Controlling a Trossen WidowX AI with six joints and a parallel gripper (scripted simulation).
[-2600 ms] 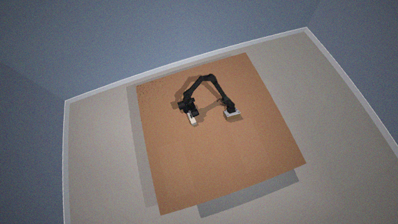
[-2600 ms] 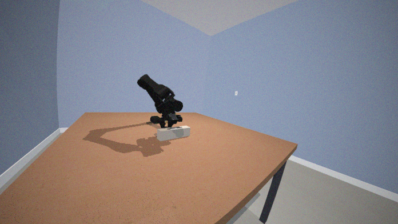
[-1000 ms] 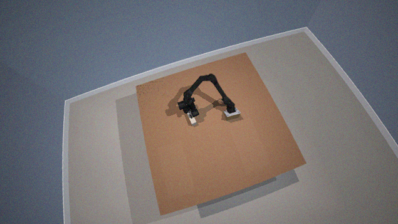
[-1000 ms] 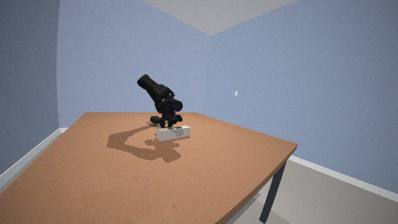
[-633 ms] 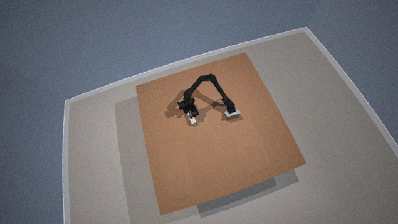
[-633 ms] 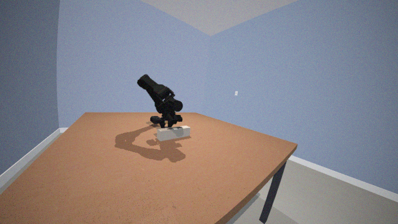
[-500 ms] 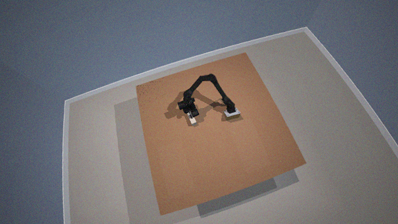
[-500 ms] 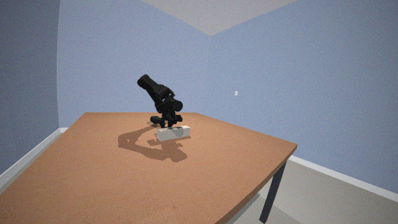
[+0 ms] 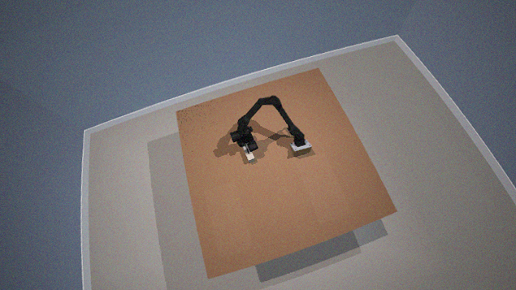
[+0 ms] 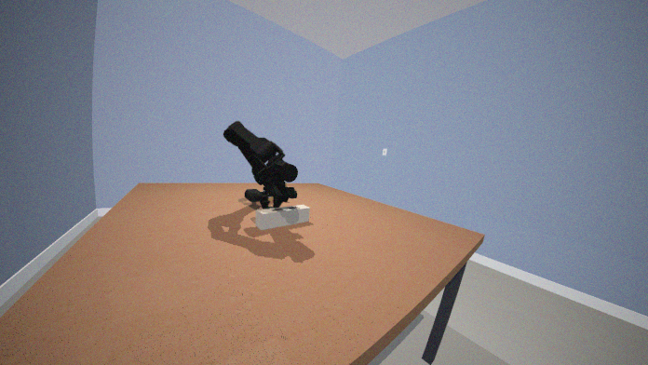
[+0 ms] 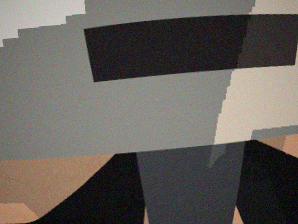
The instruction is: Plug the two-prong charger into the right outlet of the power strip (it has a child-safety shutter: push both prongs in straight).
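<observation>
The power strip (image 9: 250, 157) (image 10: 282, 219) (image 11: 125, 115) is a pale block on the table, with a dark band across its face in the wrist view. My gripper (image 10: 271, 205) (image 11: 180, 141) is shut on the charger and points down at the strip. The charger (image 11: 192, 197) shows in the wrist view as a dark grey body between the two black fingers, at the strip's lower edge in the picture. Its prongs and the outlet openings are hidden, so I cannot tell whether the prongs touch or enter an outlet. The charger cannot be made out in the top and exterior views.
The brown table (image 9: 287, 195) (image 10: 186, 289) carries the arm, whose pale base plate (image 9: 301, 147) stands right of the strip in the top view. The arm arches above the table between base and strip. Arm shadows fall around the strip.
</observation>
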